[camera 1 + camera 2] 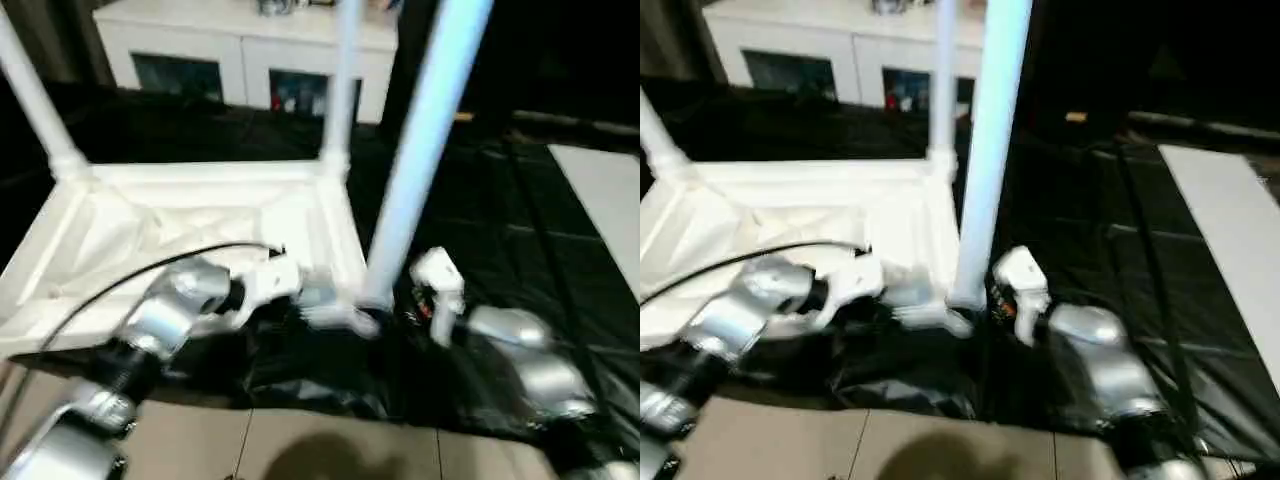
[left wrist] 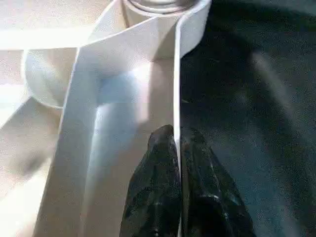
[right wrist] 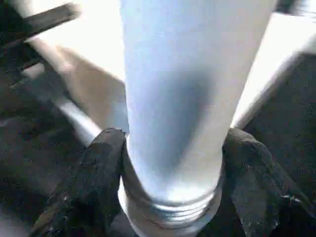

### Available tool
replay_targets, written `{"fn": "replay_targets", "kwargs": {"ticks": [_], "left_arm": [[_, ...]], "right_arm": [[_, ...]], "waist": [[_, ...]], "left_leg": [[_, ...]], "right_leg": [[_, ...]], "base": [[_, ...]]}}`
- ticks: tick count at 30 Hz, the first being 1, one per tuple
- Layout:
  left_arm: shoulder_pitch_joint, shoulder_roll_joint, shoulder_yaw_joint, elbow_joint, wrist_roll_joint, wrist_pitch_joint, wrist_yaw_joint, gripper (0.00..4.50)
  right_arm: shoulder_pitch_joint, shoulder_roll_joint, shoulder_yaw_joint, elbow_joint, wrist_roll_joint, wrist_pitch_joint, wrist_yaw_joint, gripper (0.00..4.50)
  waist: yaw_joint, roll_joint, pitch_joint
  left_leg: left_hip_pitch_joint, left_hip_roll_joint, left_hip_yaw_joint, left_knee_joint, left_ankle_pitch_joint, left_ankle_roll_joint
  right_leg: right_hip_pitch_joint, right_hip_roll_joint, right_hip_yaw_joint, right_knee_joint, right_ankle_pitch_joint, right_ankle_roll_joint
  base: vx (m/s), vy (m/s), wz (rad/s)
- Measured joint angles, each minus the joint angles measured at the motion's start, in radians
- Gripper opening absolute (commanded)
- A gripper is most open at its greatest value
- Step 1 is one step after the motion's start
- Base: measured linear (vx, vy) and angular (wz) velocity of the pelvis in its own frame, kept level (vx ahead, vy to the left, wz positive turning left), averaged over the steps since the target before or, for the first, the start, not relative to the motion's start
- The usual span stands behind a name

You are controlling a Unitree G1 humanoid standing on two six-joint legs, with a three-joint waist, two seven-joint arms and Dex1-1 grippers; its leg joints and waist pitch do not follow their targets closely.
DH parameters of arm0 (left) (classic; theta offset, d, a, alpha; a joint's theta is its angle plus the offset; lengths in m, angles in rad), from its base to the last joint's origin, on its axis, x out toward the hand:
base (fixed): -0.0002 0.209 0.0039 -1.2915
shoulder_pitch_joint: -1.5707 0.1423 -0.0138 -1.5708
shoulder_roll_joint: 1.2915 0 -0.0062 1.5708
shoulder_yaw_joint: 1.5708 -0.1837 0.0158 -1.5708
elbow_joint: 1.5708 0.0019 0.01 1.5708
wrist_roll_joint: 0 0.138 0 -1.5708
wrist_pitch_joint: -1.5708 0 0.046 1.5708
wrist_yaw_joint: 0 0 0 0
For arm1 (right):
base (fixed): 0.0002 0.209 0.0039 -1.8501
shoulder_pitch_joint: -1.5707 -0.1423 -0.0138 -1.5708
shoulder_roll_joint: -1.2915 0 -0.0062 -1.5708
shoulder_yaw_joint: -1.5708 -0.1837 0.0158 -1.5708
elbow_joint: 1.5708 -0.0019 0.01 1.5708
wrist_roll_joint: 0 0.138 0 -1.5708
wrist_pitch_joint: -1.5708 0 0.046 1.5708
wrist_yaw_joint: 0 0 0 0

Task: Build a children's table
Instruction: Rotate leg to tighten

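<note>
The white tabletop (image 1: 200,215) lies upside down on a black sheet, ribbed underside up. Three white legs stand in its corner sockets: one at the far left (image 1: 30,100), one at the far right (image 1: 340,90), and a near one (image 1: 420,150) at the front right corner. My left gripper (image 2: 177,143) is shut on the tabletop's thin rim wall (image 2: 178,74) close to that corner socket, one finger on each side. My right gripper (image 3: 173,143) is shut around the near leg (image 3: 187,89) just above its threaded end, both fingers (image 3: 98,163) pressing its sides.
A white cabinet (image 1: 240,50) with dark glass doors stands behind the tabletop. A flat white board (image 1: 610,200) lies at the right on the black sheet (image 1: 490,230). Tan floor (image 1: 300,440) shows at the front. A black cable (image 1: 150,265) arcs over my left forearm.
</note>
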State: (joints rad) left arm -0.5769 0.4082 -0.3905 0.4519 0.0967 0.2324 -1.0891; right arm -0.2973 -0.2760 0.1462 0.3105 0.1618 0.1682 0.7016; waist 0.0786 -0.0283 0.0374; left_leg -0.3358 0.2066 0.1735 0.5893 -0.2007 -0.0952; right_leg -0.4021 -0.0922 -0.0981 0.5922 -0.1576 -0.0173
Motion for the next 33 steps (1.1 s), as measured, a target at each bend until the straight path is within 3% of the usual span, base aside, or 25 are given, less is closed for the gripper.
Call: {"fn": "replay_targets", "kwargs": {"ticks": [7,10,12,14,15,18,21,23,26,29,33], "left_arm": [[-0.056,-0.182,0.040,0.101,0.016,0.133,0.242,0.00],[-0.087,-0.250,0.053,0.162,0.019,0.166,0.328,0.00],[-0.106,-0.298,0.068,0.205,0.026,0.176,0.387,0.00],[-0.107,-0.306,0.068,0.208,0.029,0.175,0.398,0.00],[-0.107,-0.306,0.067,0.209,0.031,0.172,0.398,0.00],[-0.107,-0.295,0.065,0.209,0.038,0.151,0.401,0.00],[-0.122,-0.279,0.073,0.226,0.046,0.137,0.428,0.00],[-0.133,-0.276,0.079,0.238,0.049,0.127,0.432,0.00],[-0.135,-0.268,0.077,0.238,0.053,0.113,0.421,0.00],[-0.135,-0.258,0.067,0.233,0.054,0.100,0.396,0.00],[-0.122,-0.207,0.041,0.201,0.049,0.050,0.302,0.00]], "right_arm": [[-0.099,0.217,-0.103,0.148,-0.047,0.031,-0.438,2.65],[-0.149,0.265,-0.128,0.226,-0.064,0.016,-0.576,2.65],[-0.191,0.281,-0.140,0.290,-0.091,-0.002,-0.647,2.65],[-0.195,0.288,-0.159,0.306,-0.082,-0.023,-0.643,2.65],[-0.194,0.291,-0.169,0.308,-0.080,-0.029,-0.635,3.21],[-0.183,0.294,-0.181,0.301,-0.062,-0.055,-0.590,3.35],[-0.176,0.308,-0.167,0.298,-0.047,-0.070,-0.553,3.68],[-0.167,0.302,-0.151,0.286,-0.048,-0.071,-0.538,3.80],[-0.142,0.264,-0.137,0.239,-0.053,-0.067,-0.507,4.20],[-0.114,0.221,-0.117,0.190,-0.060,-0.050,-0.454,4.32],[-0.047,0.075,-0.095,0.079,-0.058,-0.021,-0.297,4.32]], "waist": [[-0.037,0.001,0.001],[-0.047,0.011,0.004],[-0.053,0.017,0.006],[-0.059,0.021,0.008],[-0.062,0.021,0.009],[-0.069,0.020,0.010],[-0.081,0.023,0.012],[-0.084,0.023,0.012],[-0.074,0.023,0.012],[-0.067,0.021,0.013],[-0.044,0.021,0.013]], "left_leg": [[-0.001,0.000,-0.009,0.001,0.000,0.000],[0.002,0.001,-0.019,-0.002,-0.001,0.003],[0.003,0.002,-0.027,-0.002,-0.003,0.005],[0.003,0.002,-0.029,-0.002,-0.004,0.007],[0.004,0.000,-0.029,-0.003,-0.004,0.007],[0.003,-0.002,-0.026,-0.004,-0.005,0.009],[-0.007,-0.001,-0.031,-0.003,-0.005,0.008],[-0.012,-0.001,-0.031,-0.003,-0.005,0.009],[-0.015,-0.001,-0.026,-0.003,-0.005,0.009],[-0.013,-0.002,-0.020,-0.003,-0.005,0.008],[-0.014,0.000,-0.016,-0.003,-0.004,0.008]], "right_leg": [[0.007,-0.001,-0.016,-0.025,0.000,0.001],[0.024,-0.002,-0.034,-0.053,-0.001,0.001],[0.039,-0.006,-0.054,-0.073,-0.001,0.002],[0.046,-0.006,-0.056,-0.080,-0.001,0.002],[0.046,-0.006,-0.054,-0.079,-0.001,0.002],[0.041,-0.014,-0.060,-0.079,-0.001,0.002],[0.035,-0.021,-0.078,-0.081,-0.001,0.002],[0.030,-0.021,-0.077,-0.081,-0.001,0.002],[0.022,-0.021,-0.068,-0.071,0.000,0.001],[0.018,-0.020,-0.056,-0.055,0.000,0.001],[0.013,-0.020,-0.051,-0.041,0.009,0.000]], "base": [[-0.008,0.002,-0.01],[0.000,0.000,0.00],[0.000,0.000,0.00],[0.000,0.000,0.00],[0.000,0.000,0.00],[0.000,0.000,0.00],[0.000,0.000,0.00],[0.000,0.000,0.00],[0.000,0.000,0.00],[0.000,0.000,0.00],[0.000,0.000,0.00]]}}
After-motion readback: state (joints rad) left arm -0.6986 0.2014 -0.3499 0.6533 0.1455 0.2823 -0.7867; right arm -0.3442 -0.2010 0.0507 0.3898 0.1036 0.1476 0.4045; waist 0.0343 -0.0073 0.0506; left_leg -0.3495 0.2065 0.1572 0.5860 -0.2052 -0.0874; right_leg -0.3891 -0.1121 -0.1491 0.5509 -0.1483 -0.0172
